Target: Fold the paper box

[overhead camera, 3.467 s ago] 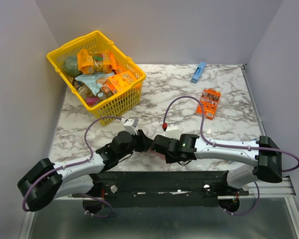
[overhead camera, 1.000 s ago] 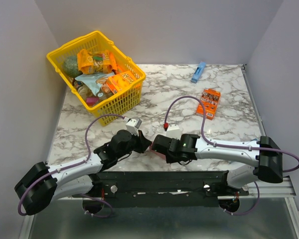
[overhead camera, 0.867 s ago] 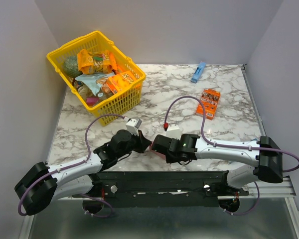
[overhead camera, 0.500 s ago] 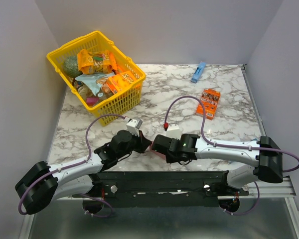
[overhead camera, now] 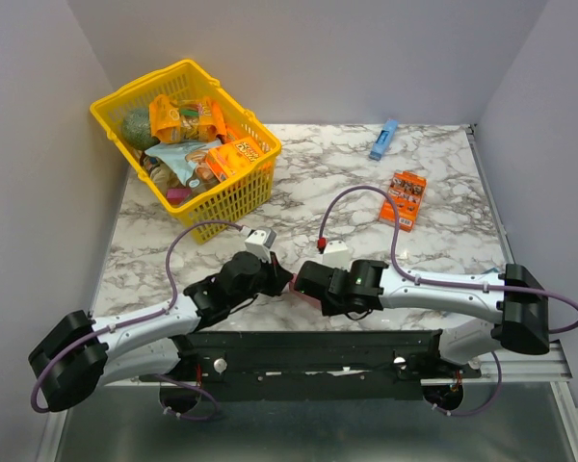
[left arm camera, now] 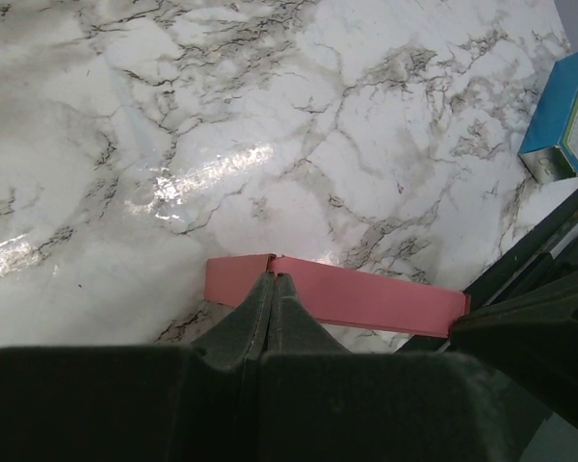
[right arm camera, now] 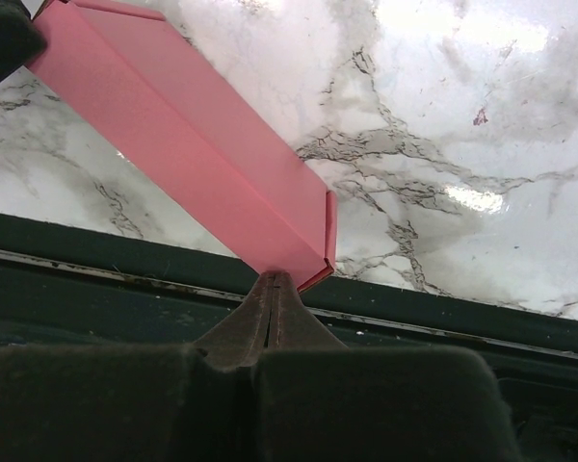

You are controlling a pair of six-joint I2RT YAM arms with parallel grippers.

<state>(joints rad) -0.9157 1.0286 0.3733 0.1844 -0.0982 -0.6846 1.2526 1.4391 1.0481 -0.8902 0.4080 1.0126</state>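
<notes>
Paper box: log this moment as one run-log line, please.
paper box: long pink box shape, end flaps, spanning between both arms | left gripper: shut on one end, by the flap | right gripper: shut on a corner of the other end

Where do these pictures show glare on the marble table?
Left wrist: a bright glare streak on the table, beyond the paper box. Right wrist: glare patches at the right and top. Top external: even light, no glare.
</notes>
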